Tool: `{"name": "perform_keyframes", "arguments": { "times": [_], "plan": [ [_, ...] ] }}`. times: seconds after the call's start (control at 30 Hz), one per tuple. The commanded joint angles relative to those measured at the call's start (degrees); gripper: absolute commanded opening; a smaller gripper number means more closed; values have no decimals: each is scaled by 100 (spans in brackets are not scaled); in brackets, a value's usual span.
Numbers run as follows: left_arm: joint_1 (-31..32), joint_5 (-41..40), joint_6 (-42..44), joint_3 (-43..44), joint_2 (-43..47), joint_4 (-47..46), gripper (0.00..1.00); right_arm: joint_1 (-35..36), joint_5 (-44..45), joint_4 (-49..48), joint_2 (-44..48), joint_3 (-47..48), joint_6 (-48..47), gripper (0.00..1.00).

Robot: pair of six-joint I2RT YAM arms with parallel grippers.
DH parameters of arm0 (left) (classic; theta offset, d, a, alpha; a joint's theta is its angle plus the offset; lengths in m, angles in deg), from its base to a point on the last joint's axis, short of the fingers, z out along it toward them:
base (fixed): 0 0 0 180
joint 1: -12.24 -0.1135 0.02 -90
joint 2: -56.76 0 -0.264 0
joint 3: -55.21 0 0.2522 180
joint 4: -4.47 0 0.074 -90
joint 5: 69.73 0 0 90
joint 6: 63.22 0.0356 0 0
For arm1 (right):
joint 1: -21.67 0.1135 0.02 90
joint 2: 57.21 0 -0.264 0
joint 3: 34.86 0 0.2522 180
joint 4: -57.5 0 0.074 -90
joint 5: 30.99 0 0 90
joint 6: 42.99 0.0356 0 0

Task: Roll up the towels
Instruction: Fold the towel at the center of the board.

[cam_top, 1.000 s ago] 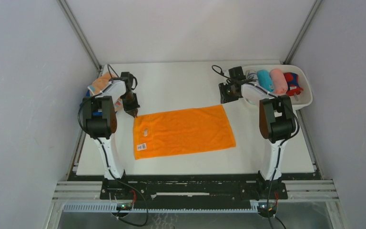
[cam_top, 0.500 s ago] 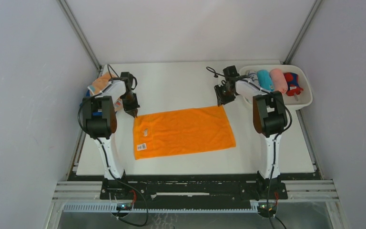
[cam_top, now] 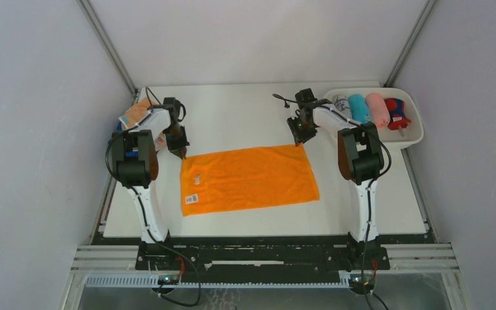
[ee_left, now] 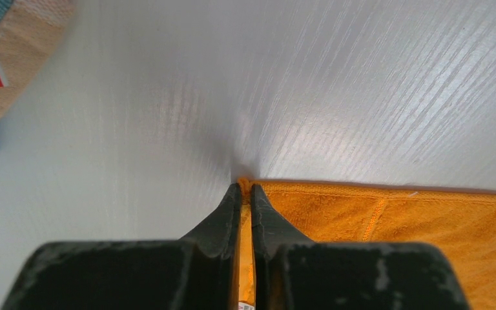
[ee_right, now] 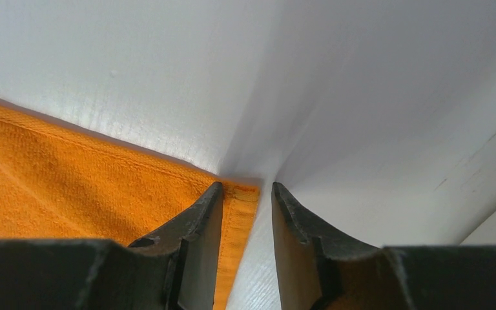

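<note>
White table (cam_top: 245, 110) bears orange towel (cam_top: 248, 179) lengthwise left-right; left gripper (ee_left: 245, 188) pinches corner, right gripper (ee_right: 247, 187) slightly parted.

Robotics lab test cell: white counter (cam_top: 245, 110) walled by pale panels (cam_top: 258, 39), aluminium struts (cam_top: 106, 42) at its far corners, mounting rail (cam_top: 265, 253) and wiring (cam_top: 182, 284) at its near edge.

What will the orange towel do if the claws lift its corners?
It probably sags in the middle: the orange towel lies flat and thin like soft cloth. Its fuzzy weave, seen at the left claw pinching one corner, likely keeps it from slipping.
</note>
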Motion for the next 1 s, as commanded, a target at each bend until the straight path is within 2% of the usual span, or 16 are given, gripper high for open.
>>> {"name": "perform_keyframes", "arguments": {
  "times": [0.0,0.13,0.4,0.6,0.97],
  "plan": [
    [-31,39,109,16,83,35,9,67,303,496,-176,131,-221,32],
    [-31,38,101,15,84,35,9,70,510,540,-189,167,-244,27],
    [-18,51,102,71,42,87,13,13,953,314,-187,180,-262,0],
    [-30,30,67,165,109,87,24,-2,1091,93,-127,154,-273,0],
    [-60,115,59,227,14,148,28,-59,1217,-36,-86,84,-213,0]
  ]
}}
